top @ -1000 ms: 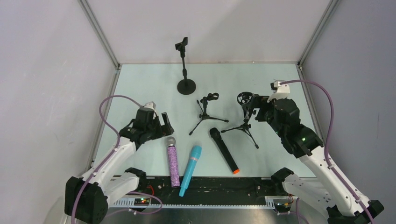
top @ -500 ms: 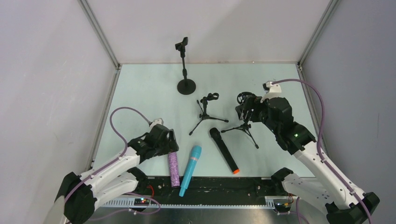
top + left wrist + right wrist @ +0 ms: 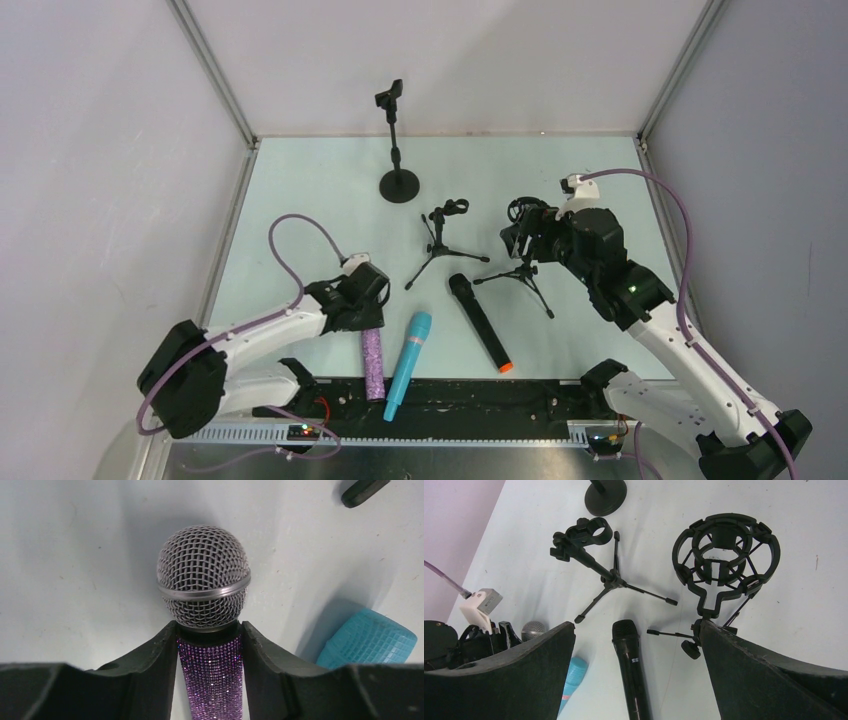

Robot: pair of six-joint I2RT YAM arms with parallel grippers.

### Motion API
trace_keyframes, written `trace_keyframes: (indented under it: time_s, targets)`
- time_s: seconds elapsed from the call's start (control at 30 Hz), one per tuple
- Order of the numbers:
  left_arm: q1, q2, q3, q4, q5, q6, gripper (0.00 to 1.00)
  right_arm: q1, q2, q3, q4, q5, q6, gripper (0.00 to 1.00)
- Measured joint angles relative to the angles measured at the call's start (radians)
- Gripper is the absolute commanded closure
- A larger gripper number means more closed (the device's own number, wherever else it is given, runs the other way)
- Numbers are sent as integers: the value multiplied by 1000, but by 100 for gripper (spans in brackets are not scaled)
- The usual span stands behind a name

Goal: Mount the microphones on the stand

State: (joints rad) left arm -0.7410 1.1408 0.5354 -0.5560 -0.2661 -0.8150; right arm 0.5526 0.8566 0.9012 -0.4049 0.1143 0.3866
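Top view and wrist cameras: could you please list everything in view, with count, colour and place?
purple microphone: 1, glittery purple, silver mesh head, near left
cyan microphone: 1, cyan-blue, beside the purple one
black microphone: 1, black, orange end, near centre
round-base stand: 1, black, far centre
clip tripod stand: 1, black, mid-table
shock-mount tripod stand: 1, black, right of clip tripod stand
table: 1, pale green, beneath all
left gripper: 1, black, shut on purple microphone's neck
right gripper: 1, black, open, facing shock-mount tripod stand

Left hand (image 3: 210, 647) low, clamped on the purple microphone (image 3: 203, 580) — right hand (image 3: 636, 625) raised, fingers wide.
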Motion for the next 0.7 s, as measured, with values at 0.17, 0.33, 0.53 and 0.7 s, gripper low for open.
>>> trace_keyframes:
  time_s: [0.17, 0.33, 0.53, 0.7]
  targets:
    - [-22, 49, 34, -2, -18, 3, 86, 0, 0, 0, 0, -1, 2, 1]
    - [-23, 49, 37, -7, -33, 11, 100, 0, 0, -1, 1, -9, 1, 1]
    - [-23, 22, 86, -41, -67, 57, 100, 0, 2, -2, 18, -20, 1, 1]
    - [-23, -60, 168, -52, -123, 109, 100, 0, 3, -2, 22, -30, 1, 1]
